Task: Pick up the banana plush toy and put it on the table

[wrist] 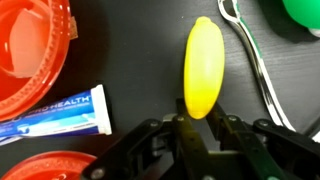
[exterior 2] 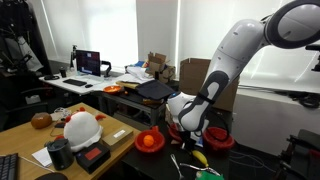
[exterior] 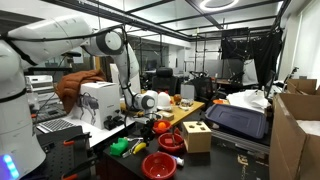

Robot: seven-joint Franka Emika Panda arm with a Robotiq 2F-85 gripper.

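Observation:
The banana plush toy (wrist: 203,68) is yellow and elongated. It lies lengthwise over the dark table (wrist: 140,50) and also shows low in an exterior view (exterior 2: 200,157). My gripper (wrist: 200,128) points down, with both fingers opening at the banana's near end. The rest of the toy sticks out away from the fingers. I cannot tell whether it rests on the table or hangs just above it. The arm reaches down beside the red bowls in both exterior views (exterior: 148,102) (exterior 2: 188,128).
An orange-red bowl (wrist: 30,45) and another red rim (wrist: 45,165) lie beside the banana, with a toothpaste tube (wrist: 55,112) between them. A metal utensil (wrist: 250,60) and a green plush toy (wrist: 305,12) lie on its other side. A wooden block (exterior: 197,137) stands near the bowls.

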